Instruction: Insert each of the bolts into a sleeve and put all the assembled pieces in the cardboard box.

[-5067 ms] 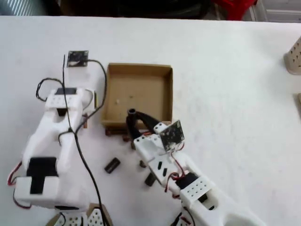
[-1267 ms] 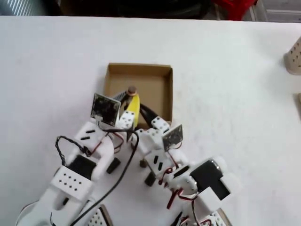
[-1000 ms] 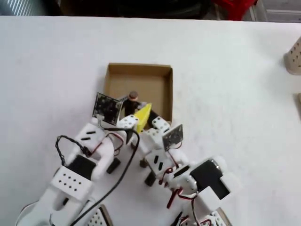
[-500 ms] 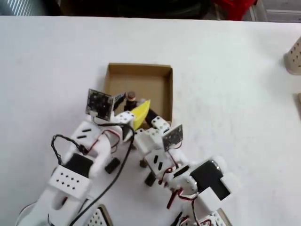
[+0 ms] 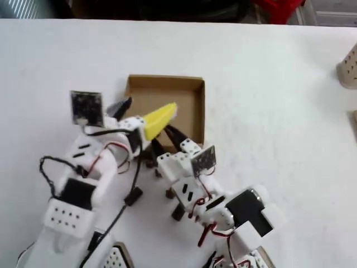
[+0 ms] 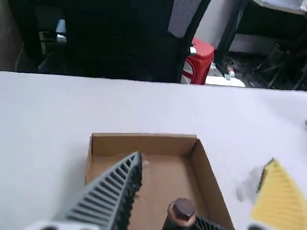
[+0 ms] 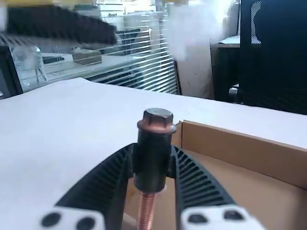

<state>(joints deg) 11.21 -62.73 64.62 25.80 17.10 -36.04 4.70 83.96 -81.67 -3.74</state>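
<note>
So the white table has both arms crowded in at the cardboard box, on its near side. The left arm sits off the box's near-left corner, the right arm off the near-right.

The left gripper hangs over the near half of the box. Its grey and yellow jaws are spread really wide and they're holding nothing. The left wrist view shows the same thing: the grey jaw over the box and the yellow one off past its right wall, with just the right gripper's piece showing in the gap.

The right gripper is clamped tight on a black sleeve, held upright. A copper bolt goes down through it, head on top, with the threaded end poking out below. So that piece looks assembled to me. From the left wrist view the bolt head sits above the box floor, close to the near wall.

There's also a loose sleeve lying on the table in front of the box, well outside it. A few dark bits sit by the right arm on that same side, but I can't tell what they are.

My read is that we're at the drop-off step for this piece. The next move would be for the right gripper to open so the piece lands inside the box, maybe after going a bit lower so it doesn't bounce out. The left gripper is close by, so I'd watch the clearance there. After that, the loose sleeve in front of the box needs its bolt.
</note>
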